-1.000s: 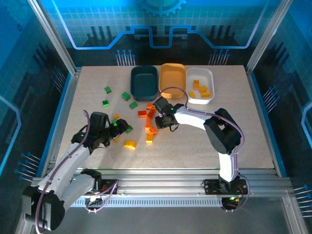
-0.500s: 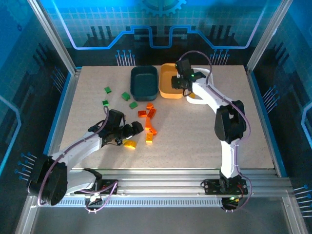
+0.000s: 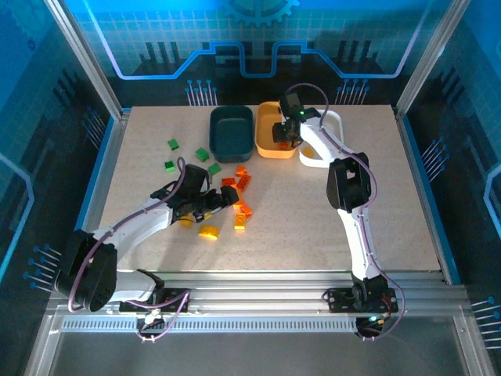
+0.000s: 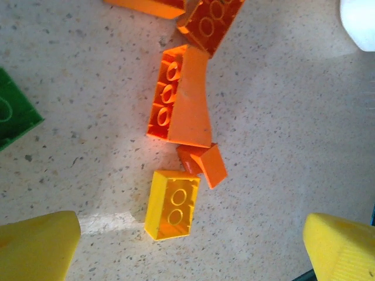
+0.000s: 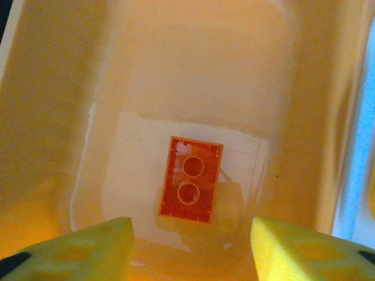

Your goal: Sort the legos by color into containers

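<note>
Right wrist: brick (image 5: 190,179) centered in bin (image 5: 53,88)

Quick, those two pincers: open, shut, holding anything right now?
Left pincer: open, empty, over a yellow brick.
Right pincer: open, empty, above a red-orange brick lying in the orange bin.

You are looking at a robotics lab, inside a closed test cell: your speckled table (image 3: 313,235) stands boxed in by aluminium posts (image 3: 84,53) and blue see-through side panels (image 3: 31,157), and the back wall (image 3: 258,47) carries printed circuit lines (with a gear (image 3: 258,9) at top centre). A left arm (image 3: 129,229) and a right arm (image 3: 354,227), white and black, are bolted to slotted metal rails (image 3: 266,294) at the near edge
</note>
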